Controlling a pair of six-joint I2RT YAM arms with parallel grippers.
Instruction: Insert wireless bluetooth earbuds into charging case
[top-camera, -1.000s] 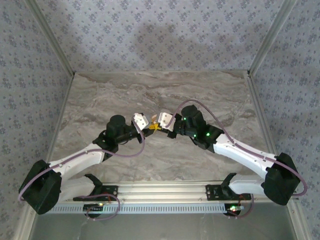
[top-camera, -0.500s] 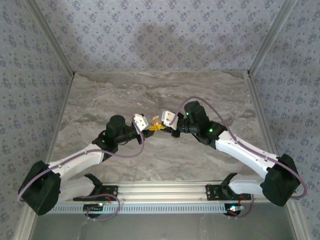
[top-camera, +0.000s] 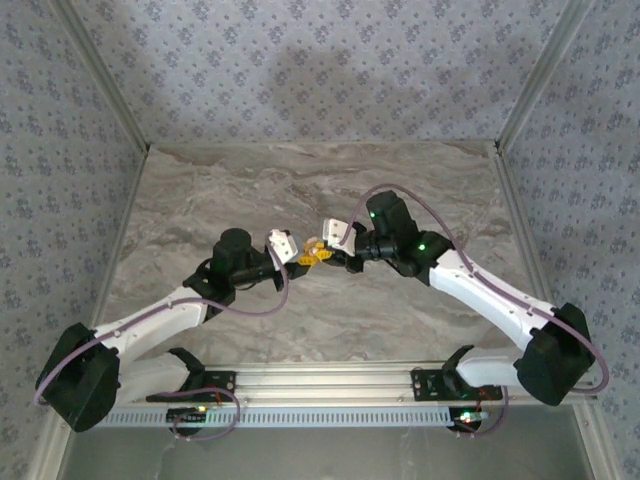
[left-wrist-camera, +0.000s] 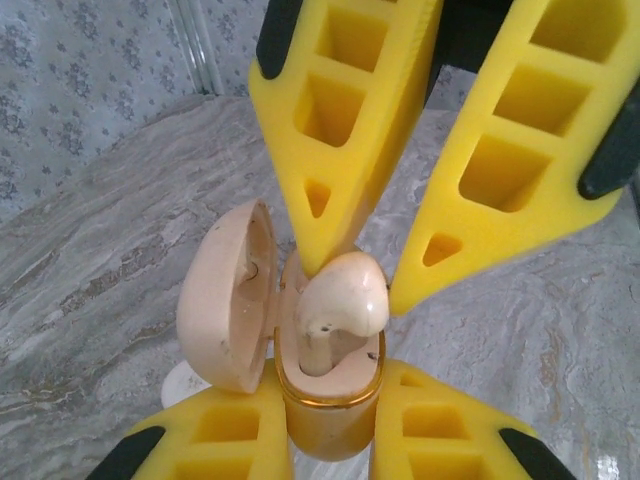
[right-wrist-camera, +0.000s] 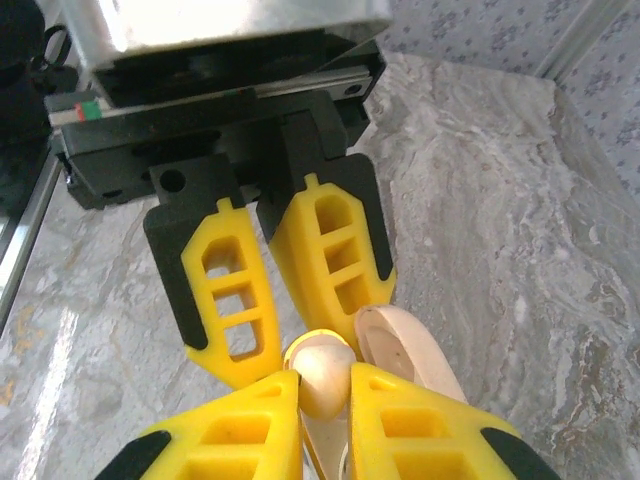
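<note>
Gripping the open case (left-wrist-camera: 325, 430) between closed jaws is the left gripper (left-wrist-camera: 325, 385); the right gripper (left-wrist-camera: 360, 285), jaws nearly closed, pinches an earbud (left-wrist-camera: 340, 300) half seated in the case; pushing it home and shutting the lid (left-wrist-camera: 225, 300) remain, I judge.

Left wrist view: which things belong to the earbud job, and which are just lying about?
Job: charging case, lid open, held by left gripper; earbud, pinched by right gripper, partly in the case.
Lying about: small white object on the table beneath the lid, too hidden to identify.
</note>
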